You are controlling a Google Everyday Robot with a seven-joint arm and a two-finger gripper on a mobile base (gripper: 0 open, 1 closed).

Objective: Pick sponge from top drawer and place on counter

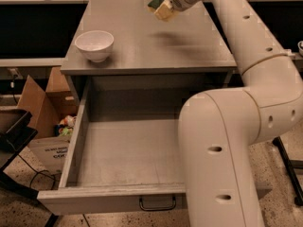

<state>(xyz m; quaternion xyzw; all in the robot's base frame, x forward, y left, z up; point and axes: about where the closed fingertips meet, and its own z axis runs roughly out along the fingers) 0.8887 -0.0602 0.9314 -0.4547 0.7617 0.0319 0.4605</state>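
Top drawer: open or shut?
Open: the top drawer is pulled out below the counter, visible floor bare. The gripper holds the sponge above the counter's far edge.
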